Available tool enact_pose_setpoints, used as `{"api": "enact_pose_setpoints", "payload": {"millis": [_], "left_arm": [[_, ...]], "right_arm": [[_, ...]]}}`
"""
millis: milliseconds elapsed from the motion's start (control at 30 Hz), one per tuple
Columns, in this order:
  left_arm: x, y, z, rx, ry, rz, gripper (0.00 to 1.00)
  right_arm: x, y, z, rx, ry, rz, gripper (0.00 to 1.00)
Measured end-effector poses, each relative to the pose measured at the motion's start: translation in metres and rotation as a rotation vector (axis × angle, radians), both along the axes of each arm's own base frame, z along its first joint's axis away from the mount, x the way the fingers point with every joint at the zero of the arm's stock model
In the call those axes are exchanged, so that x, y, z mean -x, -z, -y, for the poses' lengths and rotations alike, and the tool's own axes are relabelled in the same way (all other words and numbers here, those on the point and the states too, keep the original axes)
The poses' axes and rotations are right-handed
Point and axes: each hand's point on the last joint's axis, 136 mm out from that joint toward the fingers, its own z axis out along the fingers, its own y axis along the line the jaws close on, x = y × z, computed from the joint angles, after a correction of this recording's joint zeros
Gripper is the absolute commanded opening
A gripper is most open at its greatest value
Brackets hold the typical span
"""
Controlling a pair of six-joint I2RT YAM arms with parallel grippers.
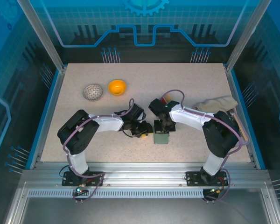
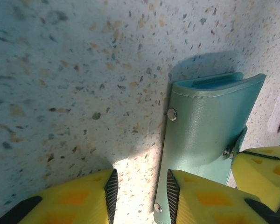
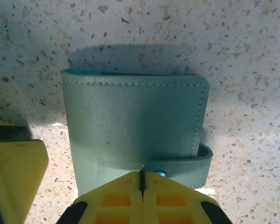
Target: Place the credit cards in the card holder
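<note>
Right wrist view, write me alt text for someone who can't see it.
A closed grey-green card holder lies on a speckled table, its snap tab wrapping the lower right edge. The right gripper is shut at the tab's end, bottom centre; a yellow finger of the other arm sits lower left.

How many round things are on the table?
2. A grey speckled ball sits at the far left of the table, and an orange round thing is just to its right. Others may be hidden from view.
</note>
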Motion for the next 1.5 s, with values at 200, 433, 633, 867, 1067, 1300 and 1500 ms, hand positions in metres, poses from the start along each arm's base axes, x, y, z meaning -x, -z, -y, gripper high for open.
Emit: {"api": "enact_pose_setpoints", "payload": {"millis": [200, 433, 633, 867, 1067, 1300, 1500], "left_arm": [[-0.001, 0.000, 0.006, 0.005, 0.014, 0.002, 0.34], [0.000, 0.001, 0.008, 0.006, 0.020, -0.001, 0.32], [0.002, 0.001, 0.009, 0.006, 0.024, -0.002, 0.32], [0.002, 0.001, 0.009, 0.005, 0.025, -0.002, 0.32], [0.003, 0.001, 0.009, 0.003, 0.025, -0.004, 0.33], [0.003, 0.001, 0.009, 0.003, 0.025, -0.004, 0.33], [0.002, -0.001, 0.010, 0.004, 0.026, -0.003, 0.33]], "right_arm": [[-0.004, 0.004, -0.003, -0.027, 0.011, 0.001, 0.00], [-0.005, 0.012, -0.005, -0.044, 0.014, 0.002, 0.00], [-0.002, 0.013, -0.003, -0.109, 0.049, 0.057, 0.00], [-0.004, 0.011, -0.002, -0.255, 0.109, 0.080, 0.00], [-0.005, -0.002, 0.000, -0.249, 0.106, 0.061, 0.00], [-0.005, -0.006, 0.001, -0.256, 0.114, 0.063, 0.00], [-0.001, -0.001, 0.002, -0.254, 0.116, 0.042, 0.00]]}}
